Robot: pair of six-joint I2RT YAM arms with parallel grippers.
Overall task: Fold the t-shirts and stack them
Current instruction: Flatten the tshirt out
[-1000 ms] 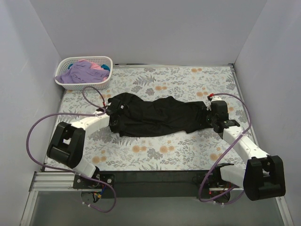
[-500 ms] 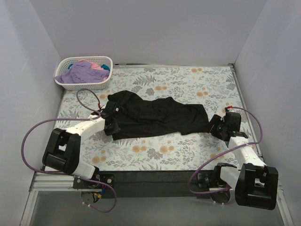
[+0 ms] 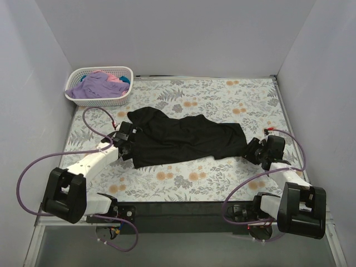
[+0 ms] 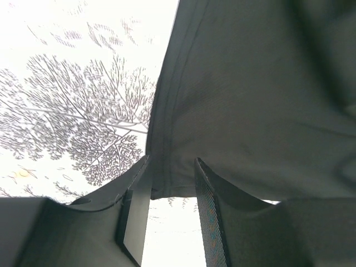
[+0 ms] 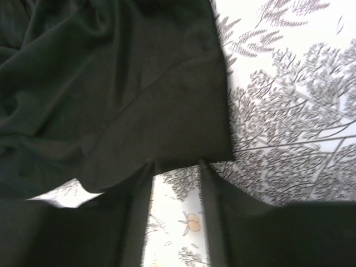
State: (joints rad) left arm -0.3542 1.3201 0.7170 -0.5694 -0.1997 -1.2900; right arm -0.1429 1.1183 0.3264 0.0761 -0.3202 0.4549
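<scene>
The black t-shirt (image 3: 186,139) lies spread out, wrinkled, across the middle of the floral table. My left gripper (image 3: 130,144) is at its left edge. In the left wrist view the jaws stand apart (image 4: 171,162) with the shirt's hem (image 4: 245,100) just between the fingertips. My right gripper (image 3: 252,149) is at the shirt's right edge. In the right wrist view its jaws stand apart (image 5: 176,165) with the black cloth's edge (image 5: 128,94) at the tips. Lavender (image 3: 94,86), pink (image 3: 114,78) and teal shirts lie bunched in the basket.
The white lattice basket (image 3: 78,96) stands at the far left corner against the wall. Grey walls close the table on the left, back and right. Purple cables (image 3: 33,167) loop beside both arms. A black rail (image 3: 183,208) runs along the near edge.
Both arms have stayed by the shirt's edges. The left gripper rose a little at the shirt's left edge. The right gripper moved down at the right edge.
</scene>
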